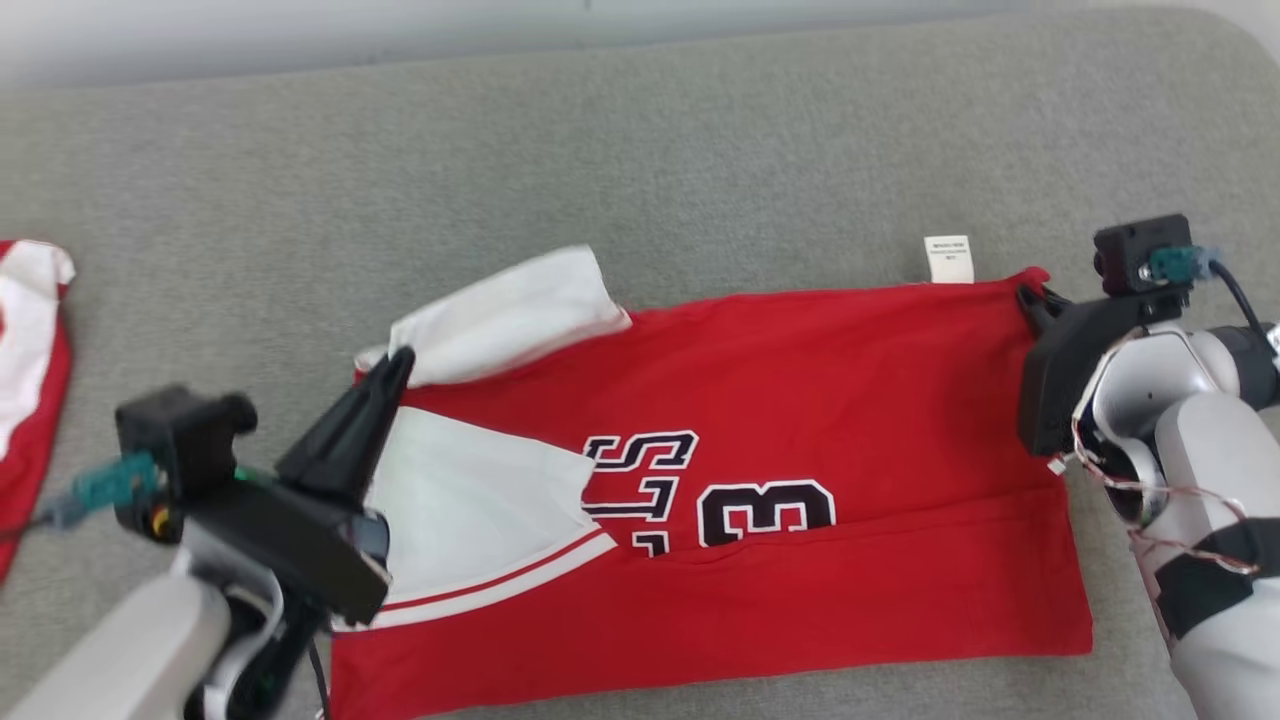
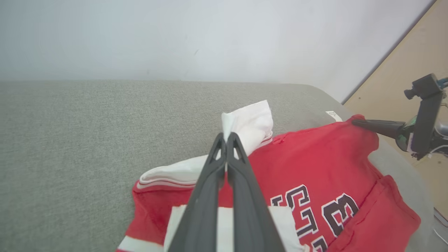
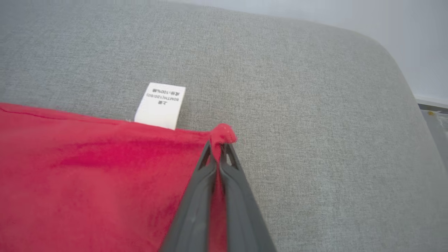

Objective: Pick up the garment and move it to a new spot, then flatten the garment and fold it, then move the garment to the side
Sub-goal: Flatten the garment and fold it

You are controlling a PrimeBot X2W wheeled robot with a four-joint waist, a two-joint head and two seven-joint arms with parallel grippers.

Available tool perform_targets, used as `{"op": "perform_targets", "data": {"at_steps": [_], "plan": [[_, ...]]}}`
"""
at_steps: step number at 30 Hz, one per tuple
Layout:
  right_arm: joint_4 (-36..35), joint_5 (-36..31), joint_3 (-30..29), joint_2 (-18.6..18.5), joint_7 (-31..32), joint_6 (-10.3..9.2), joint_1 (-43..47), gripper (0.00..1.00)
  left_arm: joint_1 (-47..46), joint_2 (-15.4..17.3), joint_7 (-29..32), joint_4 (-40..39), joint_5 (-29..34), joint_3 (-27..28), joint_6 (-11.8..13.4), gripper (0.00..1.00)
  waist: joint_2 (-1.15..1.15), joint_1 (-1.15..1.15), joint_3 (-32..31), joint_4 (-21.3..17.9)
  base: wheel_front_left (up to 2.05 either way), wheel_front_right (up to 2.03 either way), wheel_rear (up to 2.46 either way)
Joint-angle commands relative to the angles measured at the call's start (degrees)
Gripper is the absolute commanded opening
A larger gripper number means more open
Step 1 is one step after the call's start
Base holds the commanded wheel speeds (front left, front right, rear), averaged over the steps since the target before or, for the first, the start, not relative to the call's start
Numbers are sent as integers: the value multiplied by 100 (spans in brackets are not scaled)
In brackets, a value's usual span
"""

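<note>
From my head, the red shirt (image 1: 800, 400) lies spread on the grey couch (image 1: 640, 150), between my two hands. My left gripper (image 1: 395, 365) sits at the corner by the white sleeve (image 1: 510, 315). My right gripper (image 1: 1030, 298) sits at the far red corner. The front has big dark letters and numbers with white edges. I can read a 3 with what looks like a 1 beside it, and an S above. A fold hides the rest. A small white tag (image 1: 948, 260) sticks out past the top edge. Another red and white cloth (image 1: 30, 340) lies well apart on my left.

From my left wrist, my left gripper (image 2: 226, 138) is pressed shut. It looks like it pinches the shirt edge by the sleeve.

From my right wrist, my right gripper (image 3: 218, 147) is shut tight on the corner. A tiny bit of red pokes out past the tips. The tag (image 3: 161, 105) is upside down. I can make out "100%"; the rest is too small.

That pinch is very small, so I think the corner could slip out if I pull hard. The floppy sleeve could also bunch up inside the fold.
</note>
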Motion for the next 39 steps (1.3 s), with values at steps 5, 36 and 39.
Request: {"op": "perform_targets", "data": {"at_steps": [5, 36, 39], "plan": [[-80, -186, -41, -104, -311, 0, 393, 0, 642, -80, -397, -335, -124, 35, 200, 0, 0, 1, -228, 241, 0, 0, 0], [-880, -461, 306, -987, 229, 0, 1962, 0, 2585, -843, -893, -164, -458, 40, 350, 0, 0, 1, -802, 610, 0, 0, 0], [-860, -510, 261, -985, 234, 0, 2000, 78, 2646, -916, -892, -20, -411, 60, 321, 0, 0, 1, -842, 651, 0, 0, 0]]}}
